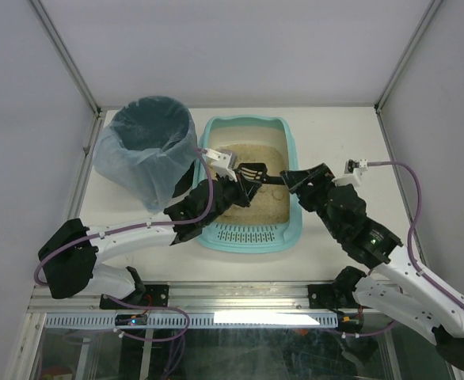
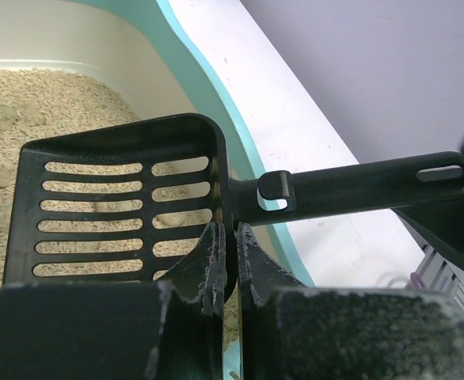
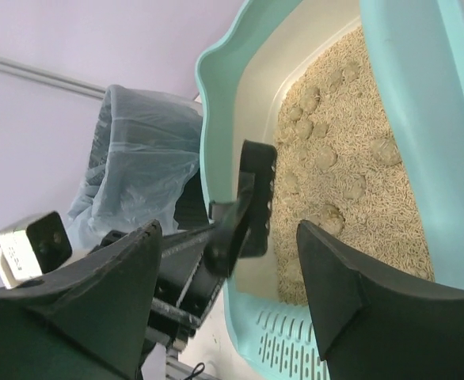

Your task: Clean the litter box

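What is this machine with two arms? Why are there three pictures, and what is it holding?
It is a robot with two arms bolted to the edge of a table. Each arm ends in a claw with two fingers. One picture looks down from above. The other two come from small cameras on the wrists, so you see each claw close up.

On the table sit a teal litter box full of sandy litter, and a bin lined with a blue bag.

The left claw is pinched shut on a black scoop, holding it over the litter. The right claw is open, with a finger on each side of the scoop's handle, not squeezing it.
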